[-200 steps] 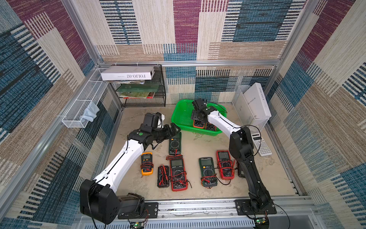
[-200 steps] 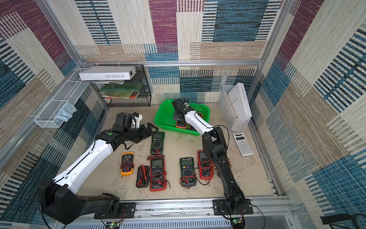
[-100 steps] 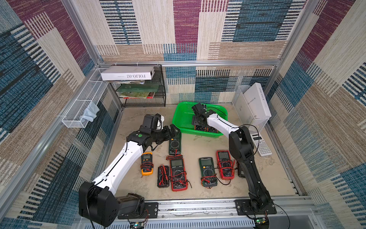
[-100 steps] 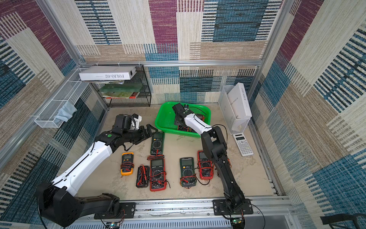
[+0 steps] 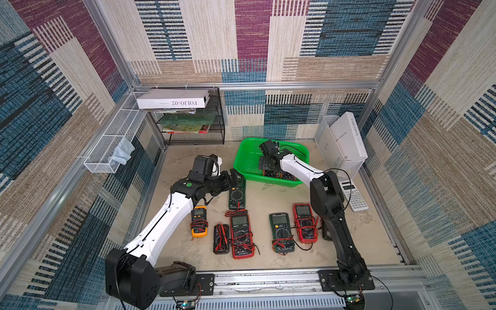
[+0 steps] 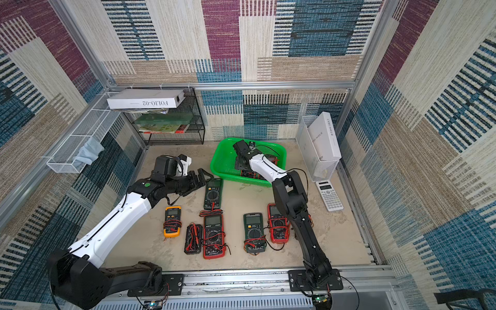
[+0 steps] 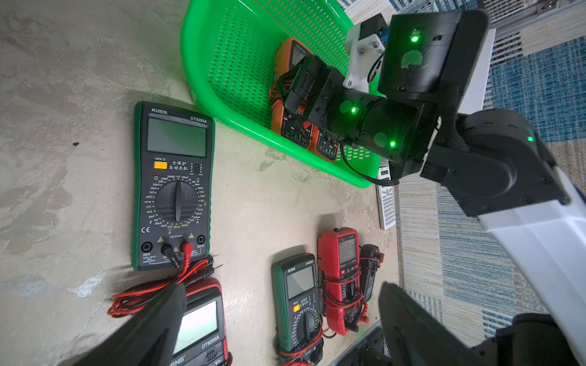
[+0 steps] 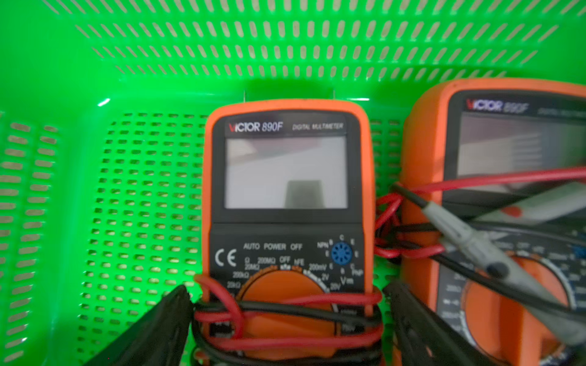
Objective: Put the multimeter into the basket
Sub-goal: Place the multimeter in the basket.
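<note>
Green basket (image 8: 126,79) floor: right claw (image 8: 285,291) now spread off multimeter (image 8: 285,174); left claw (image 7: 282,288) apart.

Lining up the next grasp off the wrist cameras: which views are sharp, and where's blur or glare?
Right wrist view: the centred orange multimeter reads legibly, its screen mirrors glare, the right gripper's fingers are soft, the basket glows oversaturated. Left wrist view: the green multimeter is crisp, the left gripper's fingers blurred. Both top views: even light, soft shadows.

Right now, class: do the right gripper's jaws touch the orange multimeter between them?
Cannot tell: right wrist view shows right gripper flanking the orange multimeter, gap unclear.
</note>
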